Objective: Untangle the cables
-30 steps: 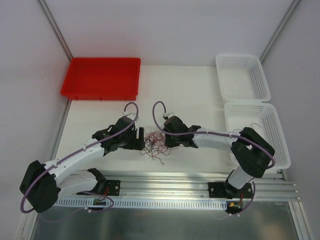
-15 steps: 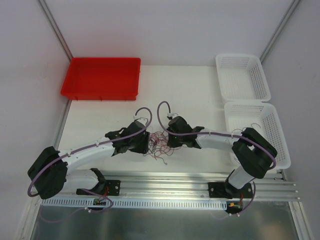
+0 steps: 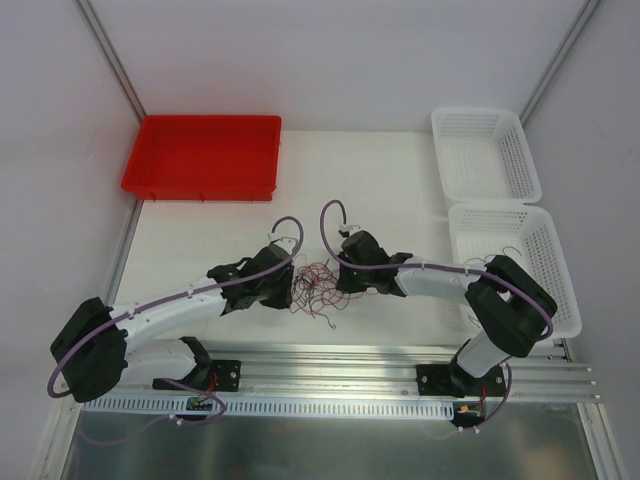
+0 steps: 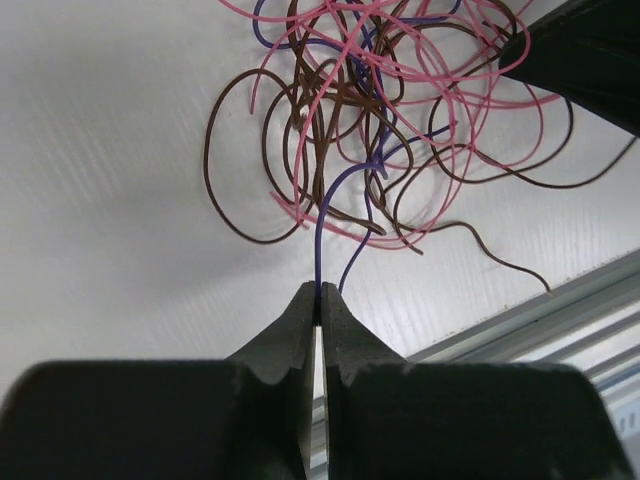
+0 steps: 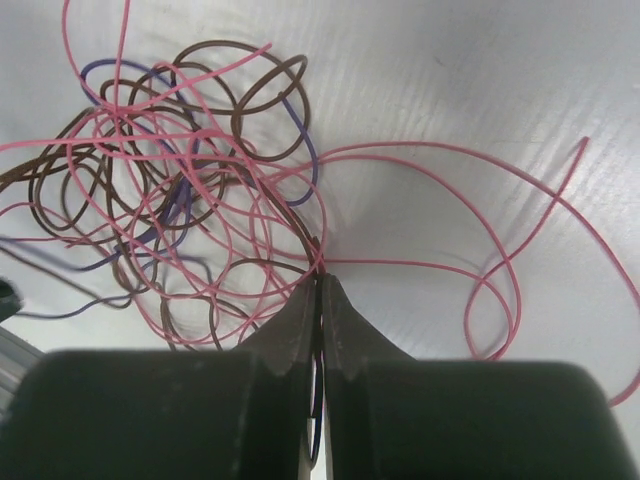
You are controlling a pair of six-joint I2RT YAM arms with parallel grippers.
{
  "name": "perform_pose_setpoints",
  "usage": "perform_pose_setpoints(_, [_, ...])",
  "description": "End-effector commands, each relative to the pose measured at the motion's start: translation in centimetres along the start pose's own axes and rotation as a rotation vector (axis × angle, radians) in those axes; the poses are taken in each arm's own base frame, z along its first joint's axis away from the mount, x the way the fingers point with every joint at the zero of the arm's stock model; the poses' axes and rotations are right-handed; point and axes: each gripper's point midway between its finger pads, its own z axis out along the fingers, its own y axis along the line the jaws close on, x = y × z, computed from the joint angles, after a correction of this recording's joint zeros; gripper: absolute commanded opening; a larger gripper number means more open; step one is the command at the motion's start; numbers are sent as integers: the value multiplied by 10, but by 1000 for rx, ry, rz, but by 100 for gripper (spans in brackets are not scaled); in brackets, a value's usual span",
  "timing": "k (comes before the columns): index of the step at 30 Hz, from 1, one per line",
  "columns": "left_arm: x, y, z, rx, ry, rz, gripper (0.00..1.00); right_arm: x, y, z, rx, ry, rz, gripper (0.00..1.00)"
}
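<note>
The cables (image 3: pixel 316 286) lie as a small tangle of thin pink, brown and purple wires on the white table, between my two grippers. My left gripper (image 3: pixel 291 289) is at the tangle's left edge. In the left wrist view it (image 4: pixel 320 292) is shut on a purple cable (image 4: pixel 328 205) that runs up into the tangle (image 4: pixel 380 100). My right gripper (image 3: pixel 339 283) is at the tangle's right edge. In the right wrist view it (image 5: pixel 320 275) is shut on a brown cable (image 5: pixel 290 225) where pink loops (image 5: pixel 500 250) cross. Its dark finger (image 4: pixel 590 50) shows in the left wrist view.
A red tray (image 3: pixel 200 157) stands at the back left. Two white baskets stand on the right, one (image 3: pixel 485 152) behind the other (image 3: pixel 520 268); the nearer one holds a thin dark wire. A metal rail (image 3: pixel 330 365) runs along the near table edge.
My left gripper moved right to the tangle and shut on the purple cable. My right gripper stayed shut and shifted slightly to the right.
</note>
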Motion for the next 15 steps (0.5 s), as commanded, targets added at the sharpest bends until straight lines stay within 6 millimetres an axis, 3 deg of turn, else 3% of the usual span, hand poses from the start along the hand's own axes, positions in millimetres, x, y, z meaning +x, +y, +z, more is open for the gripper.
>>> perform_pose_setpoints(1, [-12,-11,-30,61,-62,-29,0,-13,-4,-8,-2,-51,49,1])
perform_pose_setpoints(5, [-38,-5,-80,50,-195,-42,0,-12,-25,-7,49,-47,109,1])
perform_pose_setpoints(6, [-57,-10,-107,82,-284,-54,0,-14,-30,-6,59,-49,134,1])
perform_pose_setpoints(7, [-58,-4,-119,59,-297,-58,0,-13,-34,-6,67,-47,146,1])
perform_pose_setpoints(10, [-90,7,-170,20,-457,-103,0,-9,-44,-7,96,-31,180,1])
perform_pose_setpoints(11, [-88,15,-180,-13,-457,-105,0,-6,-47,-7,109,-24,182,1])
perform_pose_setpoints(12, [-104,18,-203,-36,-520,-129,0,-7,-50,-7,116,-24,189,1])
perform_pose_setpoints(14, [-107,26,-218,-85,-523,-136,0,-4,-57,-8,146,-16,201,1])
perform_pose_setpoints(15, [-120,25,-241,-76,-578,-153,0,-5,-60,-9,156,-17,208,1])
